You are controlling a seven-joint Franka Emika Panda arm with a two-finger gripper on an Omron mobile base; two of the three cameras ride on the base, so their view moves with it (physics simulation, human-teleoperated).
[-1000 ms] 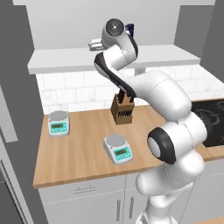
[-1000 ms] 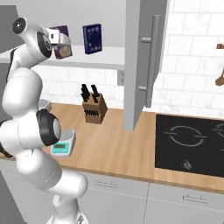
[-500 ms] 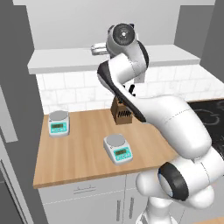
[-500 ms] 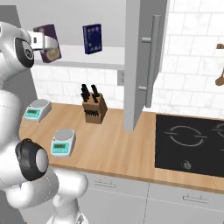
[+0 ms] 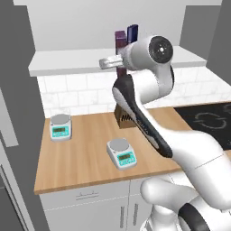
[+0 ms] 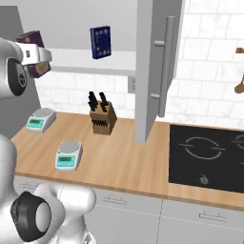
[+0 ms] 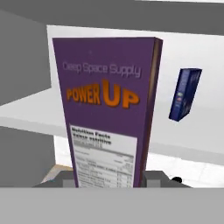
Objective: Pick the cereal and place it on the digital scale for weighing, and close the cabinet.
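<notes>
Setting: rendered kitchen; wooden counter (image 6: 124,157) with a black hob (image 6: 209,157) at its 3 o'clock end, white tiled wall behind, light grey wall cabinet (image 6: 157,66) above with its door standing open and a white shelf (image 5: 81,59) exposed.

Item 1, the cereal (image 7: 107,109): tall purple box, lettered "POWER UP", upright. In the left base view it (image 5: 120,45) stands at 12 o'clock above the knife block (image 5: 124,118), at the front edge of the shelf; whether it is touching the shelf or just off it cannot be told.

Item 2, gripper (image 7: 111,177): pinching the cereal around mid-height on its narrow sides, one finger on each, the box centred between them.

Item 3, dark blue box (image 6: 100,42): on the shelf, at 3 o'clock of the cereal in the hand view, apart from it.

Item 4, digital scale (image 5: 122,153): askew on the counter, at 6 o'clock below the knife block, platter bare. A second scale (image 5: 60,126) sits square at 9 o'clock of it.

Handling note (judgement): the step in hand appears to be carrying the cereal out and down. Keep the box upright and the squeeze unchanged; draw straight out from the shelf edge before descending, steer clear of the knife block, and set the base flat on the middle of the round platter, since a tall slim box will topple if placed off-centre.
</notes>
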